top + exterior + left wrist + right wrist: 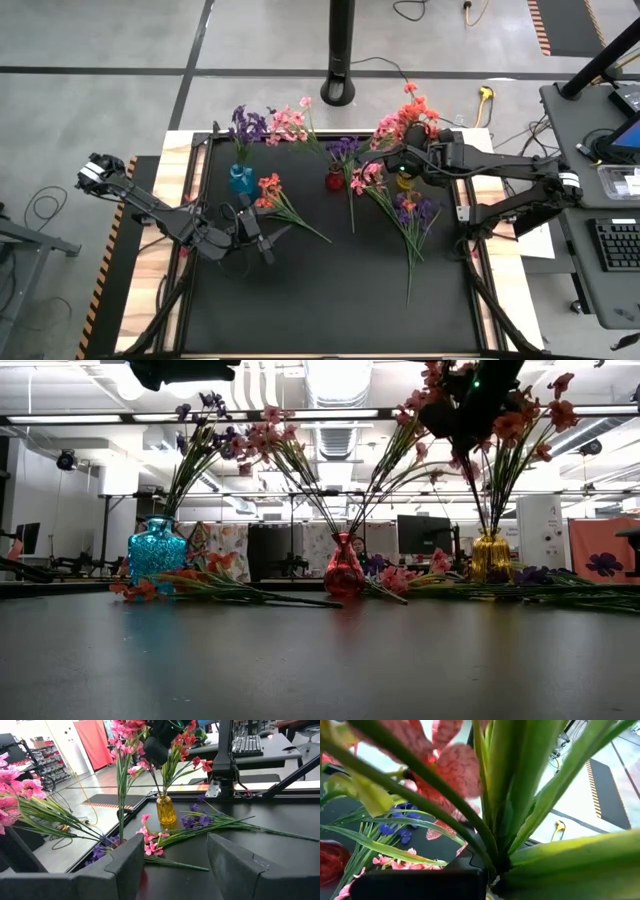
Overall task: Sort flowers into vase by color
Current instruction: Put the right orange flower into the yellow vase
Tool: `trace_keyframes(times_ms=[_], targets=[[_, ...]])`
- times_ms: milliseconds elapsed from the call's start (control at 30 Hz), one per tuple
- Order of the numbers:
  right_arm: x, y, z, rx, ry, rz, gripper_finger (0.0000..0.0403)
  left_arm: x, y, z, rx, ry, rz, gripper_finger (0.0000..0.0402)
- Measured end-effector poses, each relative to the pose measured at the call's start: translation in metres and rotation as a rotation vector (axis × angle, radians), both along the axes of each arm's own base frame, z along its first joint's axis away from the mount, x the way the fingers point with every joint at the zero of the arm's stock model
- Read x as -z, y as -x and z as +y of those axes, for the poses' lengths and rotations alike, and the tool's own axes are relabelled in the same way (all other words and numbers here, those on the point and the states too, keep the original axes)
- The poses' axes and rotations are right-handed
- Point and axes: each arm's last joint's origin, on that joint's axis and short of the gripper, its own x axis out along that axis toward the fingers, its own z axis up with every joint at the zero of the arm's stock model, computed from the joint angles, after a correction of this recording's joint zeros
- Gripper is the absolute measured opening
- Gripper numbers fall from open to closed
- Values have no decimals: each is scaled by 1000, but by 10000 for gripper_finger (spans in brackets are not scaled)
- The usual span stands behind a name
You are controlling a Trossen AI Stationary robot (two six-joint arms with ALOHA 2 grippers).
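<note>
Three vases stood along the worktop: blue vase, red vase, yellow vase. Right claw, fingers together, hung among orange-red flowers over the yellow vase. Left claw gaped empty beside loose orange flowers; purple flowers lay nearby.

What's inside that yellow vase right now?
The yellow vase holds orange-red flowers on green stems. The right claw sits shut among them above it; whether there's water can't be seen.

Black table with vases, loose flowers
</note>
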Motion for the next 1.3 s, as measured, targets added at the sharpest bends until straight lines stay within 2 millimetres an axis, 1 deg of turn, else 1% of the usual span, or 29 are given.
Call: trace_keyframes(times_ms=[167,267,633,800,1000,1300], targets=[[0,0,0,0,-2,3,19,0,0,0,0,-2,4,198],[-2,0,0,-6,-13,-8,33,0,0,0,0,-2,4,198],[-4,2,1,-6,-18,-23,153,0,0,0,0,-1,4,198],[-16,7,3,-34,-56,-84,198,1,0,0,0,0,4,198],[-32,14,5,-52,-78,-131,248,1,0,0,-1,6,3,198],[-30,21,7,-20,-115,-85,304,1,0,0,-3,12,3,198]])
